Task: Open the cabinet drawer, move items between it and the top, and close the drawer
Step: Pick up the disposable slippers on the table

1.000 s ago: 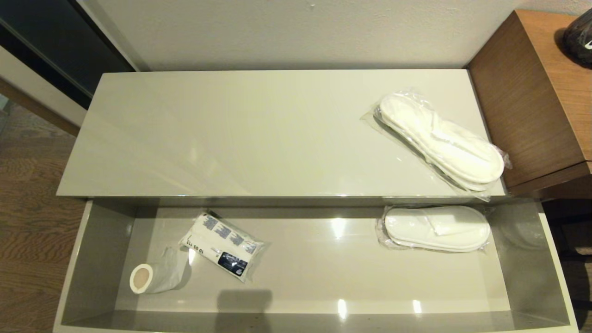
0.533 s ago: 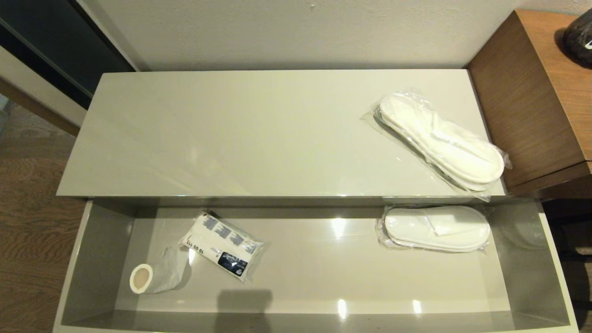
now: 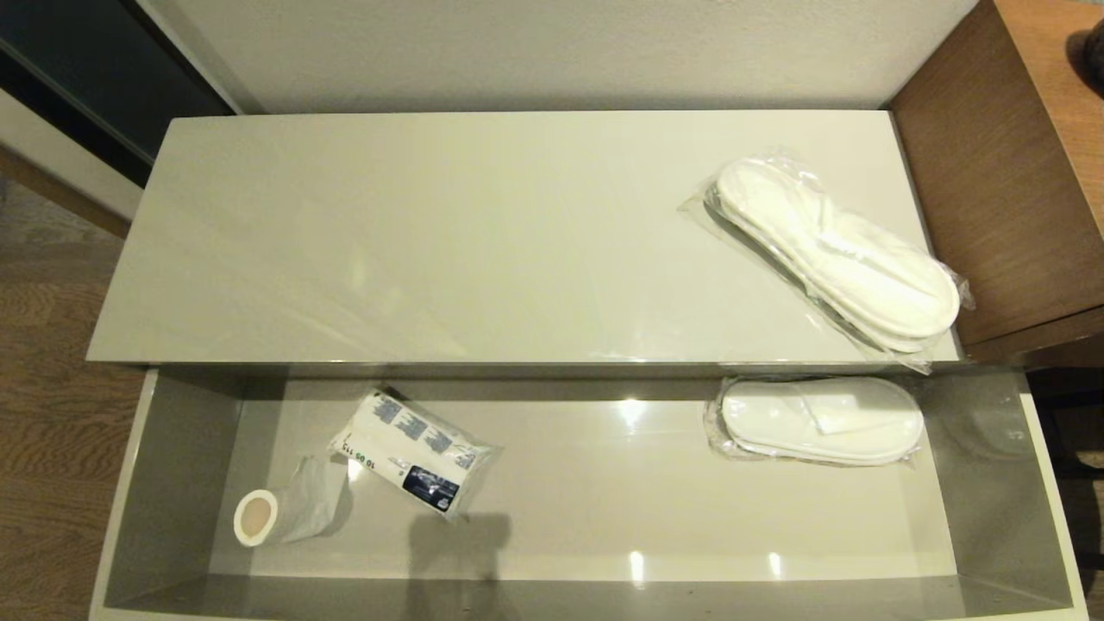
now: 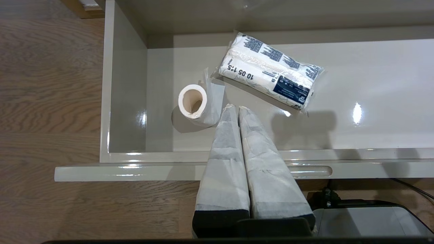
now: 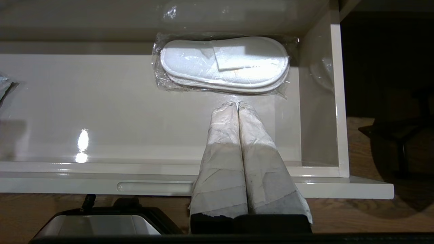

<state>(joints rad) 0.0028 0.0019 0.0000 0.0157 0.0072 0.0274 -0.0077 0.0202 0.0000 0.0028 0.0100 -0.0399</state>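
The cabinet drawer (image 3: 164, 483) stands pulled fully out below the glossy top (image 3: 431, 233). One pack of white slippers (image 3: 841, 254) in clear plastic lies on the top at the right. Another slipper pack (image 3: 819, 420) (image 5: 223, 62) rests in the drawer's right end. The toilet-paper roll (image 3: 267, 515) (image 4: 195, 103) lies in the drawer's left end. My left gripper (image 4: 236, 107) hangs shut and empty above the drawer's front, beside the roll. My right gripper (image 5: 236, 103) is shut and empty too, short of the slippers in the drawer. Neither arm shows in the head view.
A white packet with blue printing (image 3: 414, 453) (image 4: 269, 69) lies in the drawer beside the roll. A brown wooden desk (image 3: 1000, 172) adjoins the cabinet on the right. Wood floor (image 3: 43, 388) lies to the left. The drawer front has a handle slot (image 4: 312, 170).
The whole head view has shifted slightly, so the camera moved; the items have kept their places on the top and in the drawer. No arm appears in it, before or now.
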